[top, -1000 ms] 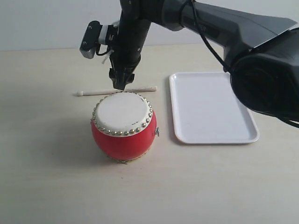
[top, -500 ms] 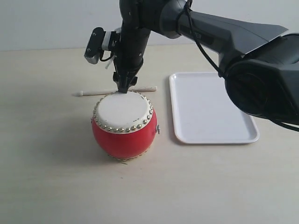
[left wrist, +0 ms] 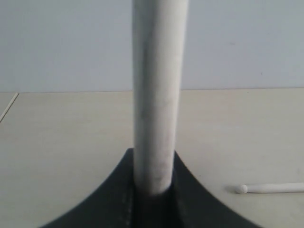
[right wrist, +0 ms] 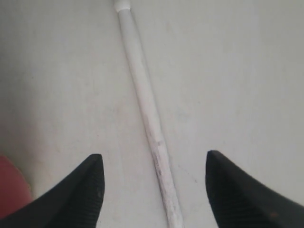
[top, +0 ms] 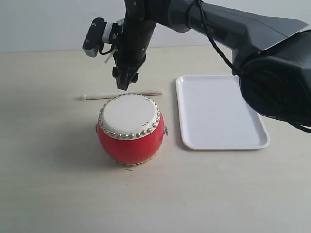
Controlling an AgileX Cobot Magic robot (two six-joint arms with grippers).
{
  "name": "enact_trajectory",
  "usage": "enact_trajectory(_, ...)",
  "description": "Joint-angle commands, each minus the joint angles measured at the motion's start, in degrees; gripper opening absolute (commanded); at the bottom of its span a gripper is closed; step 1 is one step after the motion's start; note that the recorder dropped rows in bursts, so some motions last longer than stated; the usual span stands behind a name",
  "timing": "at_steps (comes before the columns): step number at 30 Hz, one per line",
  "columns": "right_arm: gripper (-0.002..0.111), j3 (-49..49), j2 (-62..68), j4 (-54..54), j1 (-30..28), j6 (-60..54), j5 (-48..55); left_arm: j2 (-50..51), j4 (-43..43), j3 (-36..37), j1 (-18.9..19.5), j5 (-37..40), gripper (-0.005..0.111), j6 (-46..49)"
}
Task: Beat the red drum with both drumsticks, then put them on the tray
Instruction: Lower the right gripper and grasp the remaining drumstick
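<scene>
Left side: my left gripper is pinching the upright stick at its lower end. In the left wrist view the stick is rising straight out of the dark jaws, which are pressing against it on both sides.

Moving right: the second stick is lying flat on the table, its rounded tip pointing left. It is resting just behind the drum and is apart from it.

My right gripper is reaching across from the right and hanging point-down over that second stick, near its middle. Its fingers are standing spread wide, one on each side of the stick, and neither is touching it. The exterior view is showing a small gap between the gripper and the stick.

Centre: the drum is standing upright on the table with its pale skin facing up. Its red side is showing at the edge of the right wrist view.

Right side: the tray is lying flat on the table, near the drum but apart from it. The second stick's right end is stopping short of the tray's rim.
</scene>
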Motion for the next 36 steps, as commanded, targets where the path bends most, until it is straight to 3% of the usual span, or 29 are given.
enact_trajectory(1,0.061,0.04,-0.01,0.37,-0.13,0.14,-1.99,-0.35,-0.17,-0.01,0.09,0.31,0.000,0.06)
enact_trajectory(5,0.061,0.04,1.20,1.74,-0.13,1.63,-8.22,-0.35,-0.17,0.10,0.09,0.31,0.000,0.06)
enact_trajectory(16,0.061,0.04,3.83,0.58,-0.13,5.53,-9.82,-0.35,-0.17,0.10,0.09,0.31,0.000,0.06)
enact_trajectory(23,0.059,0.04,3.83,-6.32,-0.13,11.31,-8.86,-0.35,-0.17,0.10,0.09,0.31,0.000,0.06)
enact_trajectory(31,0.058,0.04,3.83,-5.47,-0.13,6.49,-1.72,-0.35,-0.17,0.10,0.09,0.31,0.000,0.06)
enact_trajectory(36,0.058,0.04,3.83,-5.35,-0.13,5.91,-2.55,-0.35,-0.17,0.10,0.09,0.31,0.000,0.06)
